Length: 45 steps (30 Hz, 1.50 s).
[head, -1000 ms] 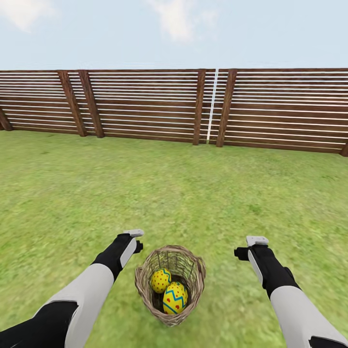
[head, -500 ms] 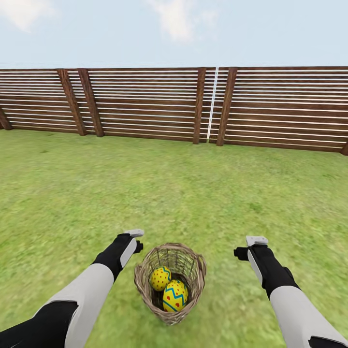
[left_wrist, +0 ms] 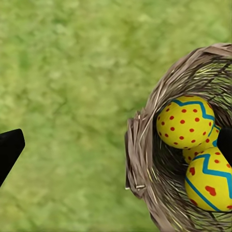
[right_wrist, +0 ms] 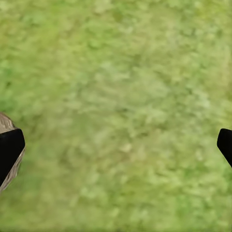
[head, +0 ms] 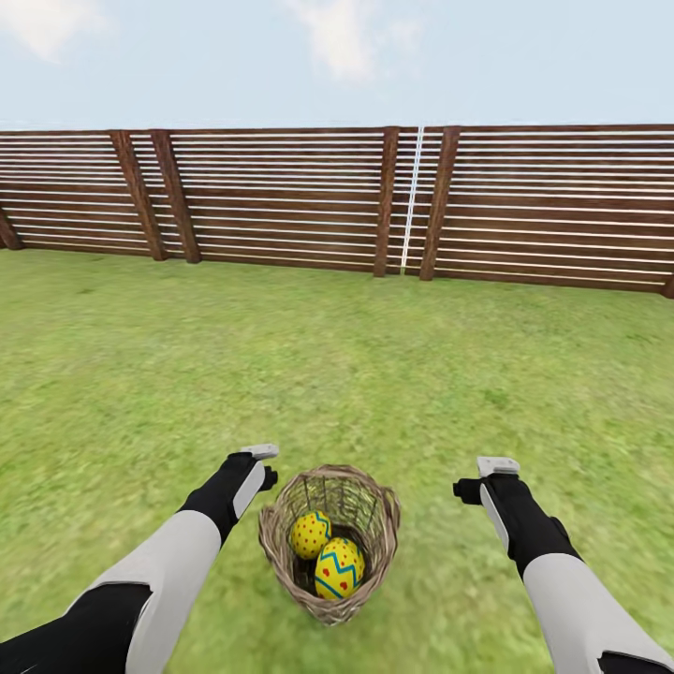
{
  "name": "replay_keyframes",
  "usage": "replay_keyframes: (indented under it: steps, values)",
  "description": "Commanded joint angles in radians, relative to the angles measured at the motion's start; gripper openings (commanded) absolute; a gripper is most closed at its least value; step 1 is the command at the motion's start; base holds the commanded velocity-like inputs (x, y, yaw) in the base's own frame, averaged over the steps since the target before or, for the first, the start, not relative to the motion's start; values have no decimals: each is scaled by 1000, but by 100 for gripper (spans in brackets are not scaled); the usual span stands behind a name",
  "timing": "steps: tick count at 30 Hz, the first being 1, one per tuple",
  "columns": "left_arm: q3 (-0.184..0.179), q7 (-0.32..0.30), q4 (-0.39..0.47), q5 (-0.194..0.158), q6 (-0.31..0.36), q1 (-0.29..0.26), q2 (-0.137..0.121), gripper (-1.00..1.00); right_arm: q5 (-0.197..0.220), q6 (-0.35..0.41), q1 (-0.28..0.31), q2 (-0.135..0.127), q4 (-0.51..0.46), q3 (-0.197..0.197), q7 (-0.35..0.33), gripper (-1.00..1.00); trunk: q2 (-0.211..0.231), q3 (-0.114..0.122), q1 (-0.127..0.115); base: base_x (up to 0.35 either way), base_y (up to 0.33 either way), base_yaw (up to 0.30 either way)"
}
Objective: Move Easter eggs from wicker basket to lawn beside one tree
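Crept nearer basket (head: 329, 543) on grass (head: 374, 374); eggs (head: 339, 568) inside. Left gripper (left_wrist: 116, 140), right gripper (right_wrist: 116, 145) spread wide, empty.

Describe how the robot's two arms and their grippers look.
Both arms have pale grey-white forearm shells, black upper sections and black tapered wrists. The left gripper and right gripper carry light grey end pieces; the wrist views show black, blunt fingertips. No cables or markings are visible.

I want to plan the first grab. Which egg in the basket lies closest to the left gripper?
The egg on the left gripper's side of the wicker basket, farther from the robot. The other plainly visible egg sits nearer the robot, toward the right arm.
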State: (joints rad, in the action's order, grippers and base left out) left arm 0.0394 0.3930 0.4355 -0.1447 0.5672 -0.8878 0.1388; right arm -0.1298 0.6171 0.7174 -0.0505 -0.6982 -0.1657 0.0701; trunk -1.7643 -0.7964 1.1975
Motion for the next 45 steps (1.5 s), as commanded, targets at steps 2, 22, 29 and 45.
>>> replay_keyframes:
  steps: [2,22,29,45]
  values:
    - [4,7,2,-10,2,0,1,100,-10,6,1,0,-1,-2,-4,100,-15,-7,8,0,0,0]
    - [5,7,2,-68,2,0,-5,100,-10,6,1,0,0,-2,-3,100,-155,-70,84,0,0,0]
    - [6,7,3,-68,2,0,-7,100,-10,6,1,1,0,-2,-3,100,-204,-92,111,0,0,0]
    - [7,7,2,-69,2,0,-7,100,-11,5,1,1,0,-2,-4,100,-316,-142,173,0,0,0]
